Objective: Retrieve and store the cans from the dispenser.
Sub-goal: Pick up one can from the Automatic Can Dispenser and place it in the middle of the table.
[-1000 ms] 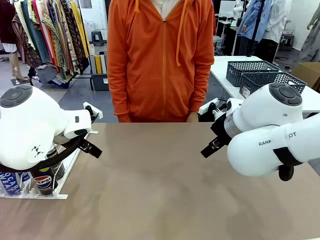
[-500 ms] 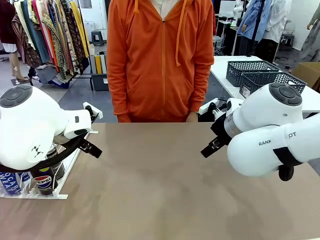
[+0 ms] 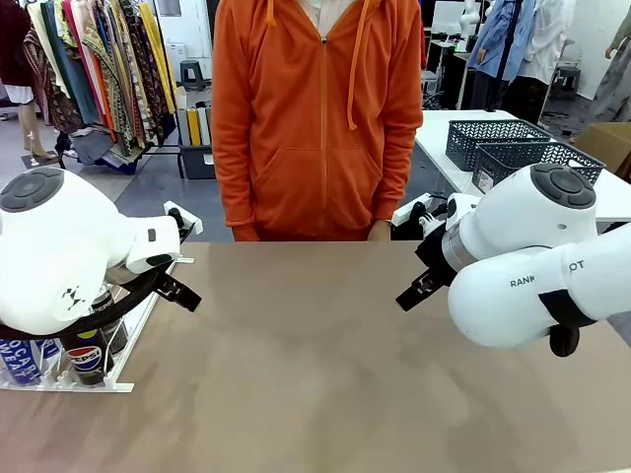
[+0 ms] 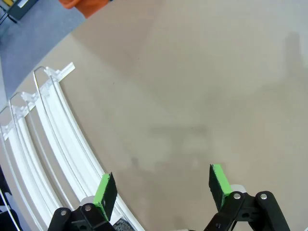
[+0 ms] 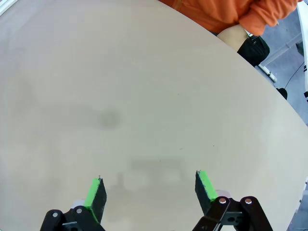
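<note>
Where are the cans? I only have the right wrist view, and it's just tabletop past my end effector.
Observer: In the front view the cans stand at the near end of the dispenser, at the left edge of the table, partly behind the left arm.
Operator: Is the left end effector holding one?
Observer: No. The left wrist view shows the left end effector open, nothing between its pads, beside the dispenser rails.
Operator: Which cans?
Observer: A black Pepsi can beside a blue can.

No visible change over the last second. No shift in the left arm [image 3: 59,246], the right arm [image 3: 523,266], the cans [image 3: 87,360] in the dispenser [image 3: 99,386], or the person [image 3: 315,118] beyond the tabletop [image 3: 315,374].
</note>
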Tool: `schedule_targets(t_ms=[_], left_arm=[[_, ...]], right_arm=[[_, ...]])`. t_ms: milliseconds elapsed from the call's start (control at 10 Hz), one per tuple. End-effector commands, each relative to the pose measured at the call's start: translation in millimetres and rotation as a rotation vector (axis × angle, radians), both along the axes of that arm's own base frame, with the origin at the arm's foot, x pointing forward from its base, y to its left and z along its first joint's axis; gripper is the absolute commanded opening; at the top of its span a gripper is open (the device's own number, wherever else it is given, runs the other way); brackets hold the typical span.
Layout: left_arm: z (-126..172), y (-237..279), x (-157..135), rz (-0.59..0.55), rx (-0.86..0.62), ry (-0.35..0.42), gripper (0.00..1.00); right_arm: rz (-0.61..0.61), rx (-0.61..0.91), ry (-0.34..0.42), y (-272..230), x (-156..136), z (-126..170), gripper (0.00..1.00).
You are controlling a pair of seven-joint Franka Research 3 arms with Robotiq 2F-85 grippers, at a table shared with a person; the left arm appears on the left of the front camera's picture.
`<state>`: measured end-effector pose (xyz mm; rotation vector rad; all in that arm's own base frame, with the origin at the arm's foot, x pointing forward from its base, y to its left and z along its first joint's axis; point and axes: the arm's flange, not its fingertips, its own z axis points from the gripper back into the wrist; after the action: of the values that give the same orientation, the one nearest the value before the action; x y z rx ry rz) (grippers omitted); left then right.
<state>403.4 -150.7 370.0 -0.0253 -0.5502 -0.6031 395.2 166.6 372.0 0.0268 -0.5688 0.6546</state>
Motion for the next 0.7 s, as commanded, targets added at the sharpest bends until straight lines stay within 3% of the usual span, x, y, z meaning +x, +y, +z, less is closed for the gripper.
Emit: schedule_targets(t_ms=[0,100,200,300,400,500,600], left_arm=[[0,0,0,-0.001,0.000,-0.001,1.00],[0,0,0,-0.001,0.000,-0.001,1.00],[0,0,0,0.000,0.000,0.000,1.00],[21,8,-9,-0.035,0.000,0.197,1.00],[49,15,-20,-0.069,-0.158,0.275,1.00],[79,23,-33,0.005,-0.274,0.390,1.00],[110,43,-46,-0.104,-0.406,0.423,1.00]], right_arm=[[0.000,0.000,0.000,0,0,0,1.00],[0.000,0.000,0.000,0,0,0,1.00],[0.010,0.057,0.165,-5,2,11,1.00],[0.026,0.210,0.417,-16,-1,29,1.00],[-0.040,0.390,0.508,-32,-8,49,1.00],[-0.180,0.494,0.539,-48,-19,70,1.00],[-0.105,0.610,0.573,-67,-36,91,1.00]])
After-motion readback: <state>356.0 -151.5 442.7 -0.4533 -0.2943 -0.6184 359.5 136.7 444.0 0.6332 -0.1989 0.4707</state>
